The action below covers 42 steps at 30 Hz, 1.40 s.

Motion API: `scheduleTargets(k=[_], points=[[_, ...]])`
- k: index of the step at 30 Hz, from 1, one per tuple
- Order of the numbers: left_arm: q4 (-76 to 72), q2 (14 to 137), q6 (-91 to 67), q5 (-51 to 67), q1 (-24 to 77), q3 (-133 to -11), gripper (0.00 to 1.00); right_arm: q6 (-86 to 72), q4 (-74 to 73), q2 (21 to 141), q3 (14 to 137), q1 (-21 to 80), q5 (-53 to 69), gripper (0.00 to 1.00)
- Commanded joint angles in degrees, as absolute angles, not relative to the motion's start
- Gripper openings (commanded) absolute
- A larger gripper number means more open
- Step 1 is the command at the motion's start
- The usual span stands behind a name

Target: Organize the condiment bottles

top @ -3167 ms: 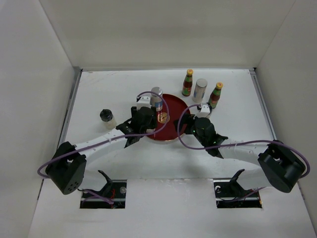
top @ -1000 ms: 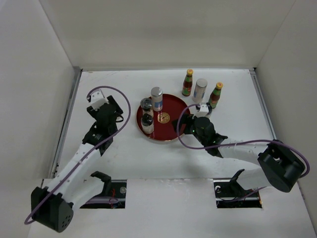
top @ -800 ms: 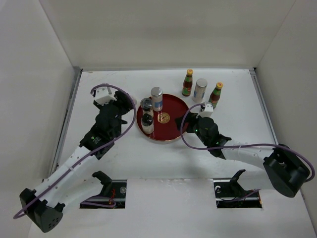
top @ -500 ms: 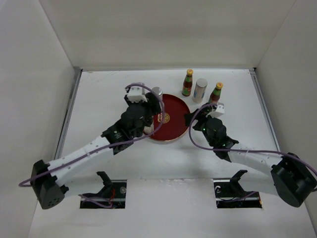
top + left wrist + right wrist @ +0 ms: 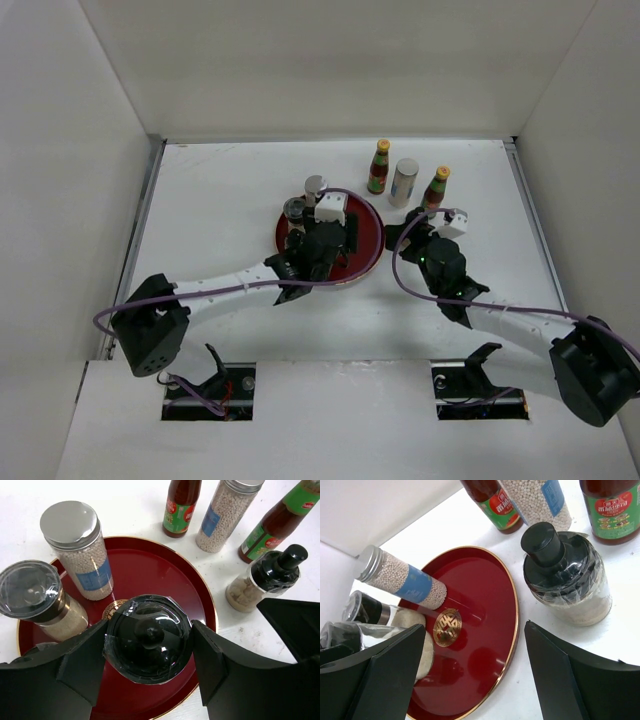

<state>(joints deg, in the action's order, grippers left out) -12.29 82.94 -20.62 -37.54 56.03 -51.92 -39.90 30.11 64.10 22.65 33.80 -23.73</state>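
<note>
condiment bottles [image 5: 406, 182] on white table [image 5: 220, 190], white walls [image 5: 330, 70] around; left tool [image 5: 149, 630] grips jar [image 5: 148, 645].

White table [image 5: 220, 190]: red tray [image 5: 371, 236], sauce bottles [image 5: 379, 166], shaker [image 5: 405, 182], black-lidded jar [image 5: 567, 575].

Left sauce bottle [image 5: 379, 166], shaker [image 5: 405, 182], right sauce bottle [image 5: 435, 190] stand behind the tray [image 5: 150, 575]; knob-lidded jar [image 5: 567, 575] stands beside it; second shaker [image 5: 80, 550], short jar [image 5: 30, 592] stand on it; left gripper [image 5: 148, 649] holds dark-lidded jar [image 5: 148, 632] above.

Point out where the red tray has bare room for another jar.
The tray is bare across its right half, from the centre emblem to the rim. Its left side is crowded by the shaker and the lidded jar.
</note>
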Motion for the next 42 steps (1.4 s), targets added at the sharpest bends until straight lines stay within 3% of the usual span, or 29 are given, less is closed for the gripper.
scheduleTargets(k=[1,15,17,21,24,32,36,38,39,42], points=[[-19.87,80.86,-23.37,-38.58,56.82,-50.55,0.4,-40.96,32.34,64.68,23.2,33.62,-23.82,0.87],[-18.55,83.14,-28.12,-37.71,59.28,-42.81,0.42,-40.08,32.61,65.21,23.64,33.62,-23.73,0.88],[-17.5,83.23,-28.3,-37.88,59.46,-42.8,0.48,-40.08,32.78,65.21,23.56,33.62,-23.73,0.88],[-17.22,82.71,-28.12,-38.5,59.55,-42.45,0.72,-39.82,32.78,65.13,23.73,33.62,-23.82,0.91],[-17.4,81.31,-26.99,-38.5,59.19,-42.98,0.83,-39.46,32.96,64.87,23.64,33.62,-23.82,0.92],[-21.26,76.56,-18.38,-35.34,59.1,-47.45,0.9,-36.04,33.84,61.7,23.99,35.72,-24.44,0.89],[-25.39,72.43,-16.17,-35.16,57.97,-47.38,0.81,-34.72,33.22,61.09,25.05,37.22,-24.08,0.78],[-28.03,69.53,-16.35,-35.51,56.3,-45.71,0.61,-33.49,32.7,60.73,25.92,38.27,-24.08,0.64],[-29.43,67.69,-16.78,-35.94,54.9,-44.14,0.45,-33.05,32.26,60.73,26.62,38.62,-24.0,0.56],[-30.76,63.65,-18.54,-39.01,51.73,-39.66,0.27,-32.08,29.8,62.48,29.43,40.11,-23.64,0.3]])
